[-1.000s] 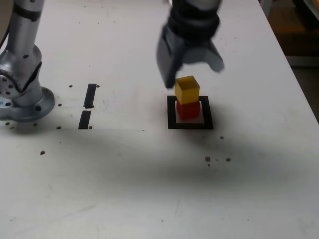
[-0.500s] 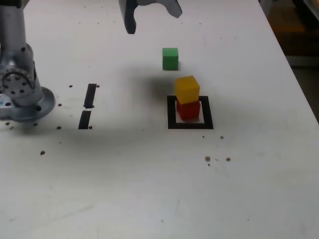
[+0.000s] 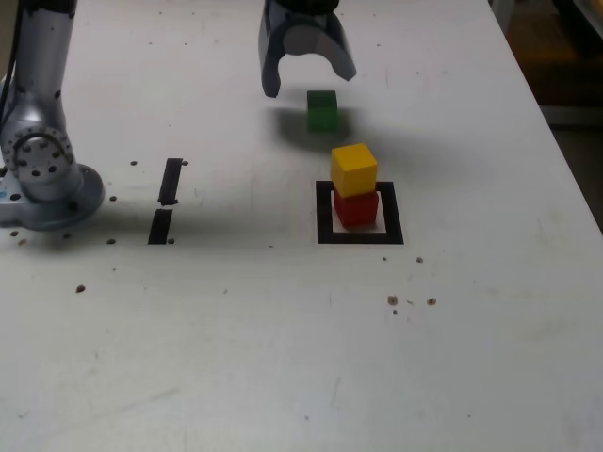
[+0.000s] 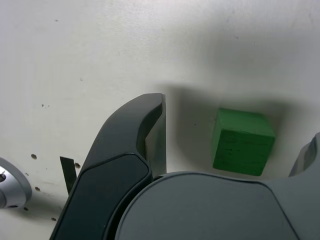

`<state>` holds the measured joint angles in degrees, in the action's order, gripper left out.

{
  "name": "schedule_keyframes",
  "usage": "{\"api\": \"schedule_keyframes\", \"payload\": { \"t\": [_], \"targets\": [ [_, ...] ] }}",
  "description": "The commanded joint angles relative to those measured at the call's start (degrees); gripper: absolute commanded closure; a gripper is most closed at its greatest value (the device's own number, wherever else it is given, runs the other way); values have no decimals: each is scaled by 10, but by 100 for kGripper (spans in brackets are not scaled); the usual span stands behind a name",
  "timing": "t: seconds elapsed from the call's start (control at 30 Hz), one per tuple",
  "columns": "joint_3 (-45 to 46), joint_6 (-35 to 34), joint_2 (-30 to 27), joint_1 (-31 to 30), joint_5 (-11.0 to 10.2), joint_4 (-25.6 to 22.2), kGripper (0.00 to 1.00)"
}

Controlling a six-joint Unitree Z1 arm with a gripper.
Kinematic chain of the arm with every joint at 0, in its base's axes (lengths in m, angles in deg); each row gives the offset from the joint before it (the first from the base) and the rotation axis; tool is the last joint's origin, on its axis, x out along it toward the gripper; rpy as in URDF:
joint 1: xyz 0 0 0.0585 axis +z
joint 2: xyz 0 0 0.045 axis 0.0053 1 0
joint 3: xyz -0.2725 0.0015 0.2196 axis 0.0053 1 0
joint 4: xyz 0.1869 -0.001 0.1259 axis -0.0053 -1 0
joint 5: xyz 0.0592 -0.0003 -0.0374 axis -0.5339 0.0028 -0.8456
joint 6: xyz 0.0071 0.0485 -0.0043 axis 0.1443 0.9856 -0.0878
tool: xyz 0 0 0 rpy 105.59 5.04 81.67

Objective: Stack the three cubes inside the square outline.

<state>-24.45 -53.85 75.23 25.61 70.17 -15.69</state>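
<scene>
Hovering wide open and empty above the tabletop (image 3: 490, 358): gripper (image 3: 309, 83), just left of and slightly behind green cube (image 3: 322, 110) in the exterior view. Beyond that cube, toward the camera: yellow cube (image 3: 353, 169) atop red cube (image 3: 356, 208), inside square outline (image 3: 359, 237). In the wrist view, green cube (image 4: 242, 141) between the spread jaws, untouched.

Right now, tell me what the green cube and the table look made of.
Green cube: matte, faintly grained faces with crisp edges, probably painted wood or foam; I cannot tell which. Table: smooth white top, dull sheen, small drilled holes, likely laminate or painted board.
</scene>
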Motion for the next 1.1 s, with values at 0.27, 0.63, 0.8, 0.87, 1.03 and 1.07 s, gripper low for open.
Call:
{"api": "schedule_keyframes", "payload": {
  "t": [0.27,0.63,0.8,0.87,1.03,1.07],
  "targets": [
    [17,22,22,-17,7,23,20],
    [15,37,47,-22,36,66,53],
    [24,37,39,-23,54,80,69],
    [27,37,33,-23,61,83,71],
    [24,19,-20,-31,64,67,79],
    [19,13,-33,-35,63,56,81]
  ]
}}
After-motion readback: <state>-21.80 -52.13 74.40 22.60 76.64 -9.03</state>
